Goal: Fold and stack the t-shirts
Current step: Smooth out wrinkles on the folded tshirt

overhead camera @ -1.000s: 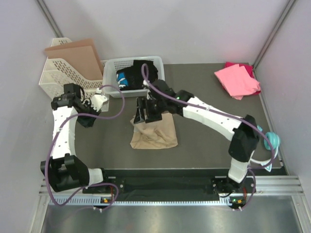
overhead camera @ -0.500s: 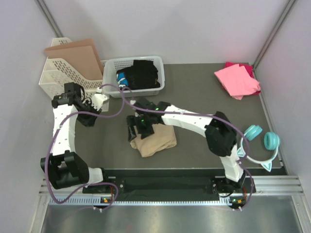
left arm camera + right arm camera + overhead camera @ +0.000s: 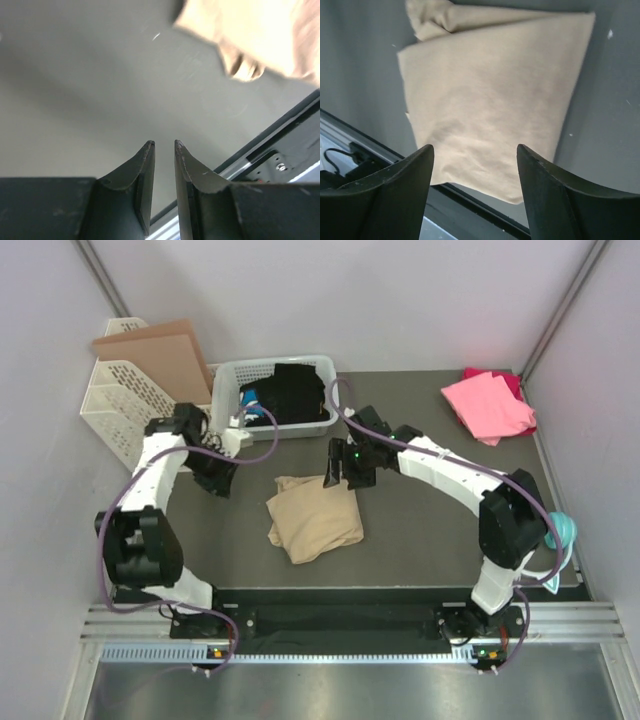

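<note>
The tan t-shirt (image 3: 315, 520) lies folded into a rough square at the table's middle; it also shows in the right wrist view (image 3: 490, 95) and at the upper right of the left wrist view (image 3: 260, 30). My right gripper (image 3: 340, 470) is open and empty, hovering just beyond the shirt's far right corner, with its jaws (image 3: 474, 150) spread wide above the cloth. My left gripper (image 3: 220, 483) is to the left of the shirt, apart from it, with its jaws (image 3: 163, 145) almost together and empty. The pink t-shirt (image 3: 487, 405) lies over the magenta one (image 3: 508, 378) at the far right corner.
A white basket (image 3: 232, 375) with dark clothes stands at the back middle. A white file rack (image 3: 110, 405) holding a brown cardboard sheet (image 3: 155, 350) stands at the back left. Teal headphones (image 3: 564, 530) lie at the right edge, partly behind my right arm. A black rail (image 3: 340, 595) runs along the front edge.
My right gripper stayed open and moved a little to the right and lower over the tan shirt. My left gripper moved right, toward the shirt.
</note>
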Robot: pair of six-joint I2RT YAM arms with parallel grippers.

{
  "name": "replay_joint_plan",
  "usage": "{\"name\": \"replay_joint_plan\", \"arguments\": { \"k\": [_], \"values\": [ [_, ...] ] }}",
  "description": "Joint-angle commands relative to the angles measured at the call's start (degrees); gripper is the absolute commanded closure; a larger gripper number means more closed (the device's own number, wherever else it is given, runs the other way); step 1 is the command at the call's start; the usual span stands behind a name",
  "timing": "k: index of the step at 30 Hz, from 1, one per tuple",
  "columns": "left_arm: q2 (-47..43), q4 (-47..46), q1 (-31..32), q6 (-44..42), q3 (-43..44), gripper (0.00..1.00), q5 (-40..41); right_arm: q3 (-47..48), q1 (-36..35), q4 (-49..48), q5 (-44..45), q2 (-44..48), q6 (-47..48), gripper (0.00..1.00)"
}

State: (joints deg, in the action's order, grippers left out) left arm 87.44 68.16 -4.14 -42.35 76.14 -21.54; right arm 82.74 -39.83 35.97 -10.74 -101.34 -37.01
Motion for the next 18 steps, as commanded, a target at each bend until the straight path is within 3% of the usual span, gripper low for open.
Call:
{"name": "replay_joint_plan", "arguments": {
  "k": [1,5,11,13,14,18],
  "values": [
    [6.3,-4.3,6.8,6.0,2.3,0.72,-1.5,-4.7,1.0,-2.2,-0.4,3.4,0.3,0.34],
    [12.2,-5.9,12.2,9.0,4.4,0.72,-3.2,-12.3,1.1,-5.0,-0.4,6.1,-0.7,0.39],
    [22.7,-3.8,12.5,11.4,11.3,0.71,-6.6,-18.0,1.9,-7.7,-1.7,7.4,-0.4,0.4],
    [24.8,-3.9,12.5,11.9,11.7,0.68,-8.5,-18.3,1.9,-8.0,-2.3,7.6,-0.3,0.41],
    [25.1,-4.1,12.5,11.9,11.2,0.61,-8.9,-18.5,1.9,-8.5,-2.4,7.5,-0.3,0.41],
    [26.4,-4.6,12.5,12.4,10.6,0.58,-9.4,-18.7,1.9,-8.3,-2.4,7.6,0.4,0.41]
  ]
}}
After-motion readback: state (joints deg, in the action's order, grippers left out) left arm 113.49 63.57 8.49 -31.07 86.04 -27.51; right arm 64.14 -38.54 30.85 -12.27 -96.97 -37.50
